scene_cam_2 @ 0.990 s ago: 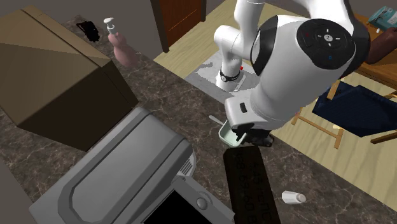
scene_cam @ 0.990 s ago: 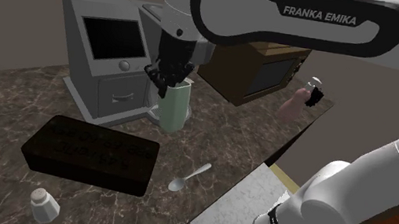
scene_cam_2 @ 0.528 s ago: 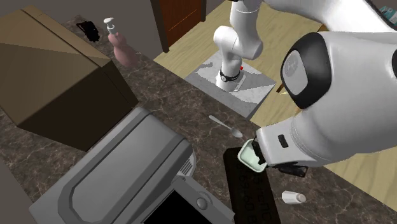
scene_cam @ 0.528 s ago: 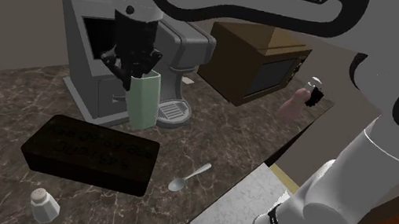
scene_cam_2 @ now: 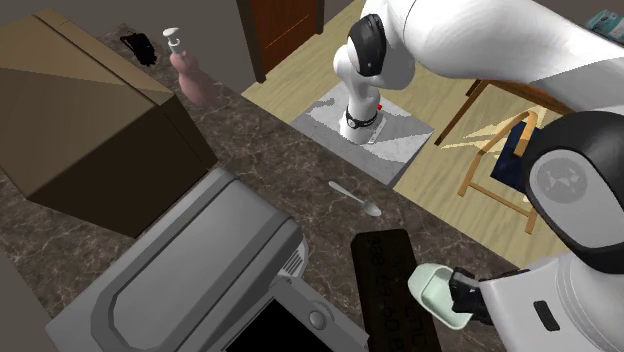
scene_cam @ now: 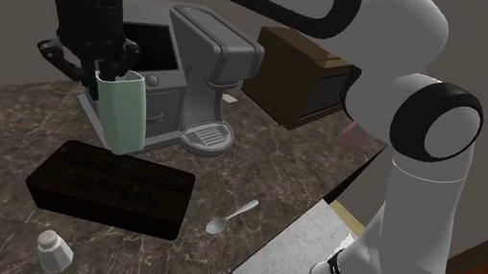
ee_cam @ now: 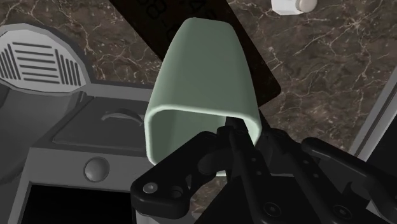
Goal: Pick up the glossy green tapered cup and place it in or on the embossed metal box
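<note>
Shifted toward the shoulder view's left, away from the grey coffee machine [scene_cam: 212, 54], the pale green cup [scene_cam: 122, 113] hangs mouth-up over the dark embossed box [scene_cam: 114, 187]. The pincer [scene_cam: 108, 72] clamps its rim (base left free for lowering).

The pale green tapered cup [scene_cam: 124, 117] looks smooth with a soft sheen (more satin than mirror-glossy). The near-black rectangular box [scene_cam: 114, 187] has a dull, dark surface with raised lettering embossed on its top. The dark brown veined counter [scene_cam: 2, 119] reads as polished, marble-like stone. The small silver spoon [scene_cam: 230, 218] looks metal, and the grey coffee machine [scene_cam: 209, 59] is smooth and matt.
</note>
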You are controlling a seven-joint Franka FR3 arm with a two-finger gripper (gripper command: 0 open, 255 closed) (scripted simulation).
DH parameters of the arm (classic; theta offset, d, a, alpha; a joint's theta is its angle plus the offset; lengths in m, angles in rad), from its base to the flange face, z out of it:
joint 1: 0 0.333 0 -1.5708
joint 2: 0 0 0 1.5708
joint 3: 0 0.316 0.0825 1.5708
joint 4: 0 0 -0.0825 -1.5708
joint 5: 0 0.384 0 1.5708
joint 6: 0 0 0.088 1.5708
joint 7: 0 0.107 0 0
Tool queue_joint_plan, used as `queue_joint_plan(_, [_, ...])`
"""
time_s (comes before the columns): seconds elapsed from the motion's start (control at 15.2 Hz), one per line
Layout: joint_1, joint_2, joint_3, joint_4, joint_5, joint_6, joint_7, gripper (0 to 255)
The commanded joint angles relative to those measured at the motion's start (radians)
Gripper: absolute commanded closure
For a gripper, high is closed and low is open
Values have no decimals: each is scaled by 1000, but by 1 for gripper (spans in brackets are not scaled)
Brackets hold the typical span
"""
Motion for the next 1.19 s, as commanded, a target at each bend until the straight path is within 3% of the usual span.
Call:
queue_joint_plan(0.0, [9, 12, -2, 4, -6, 6, 8, 255])
queue_joint_plan(1.12, [-79, -56, 4, -339, 26, 277, 31, 255])
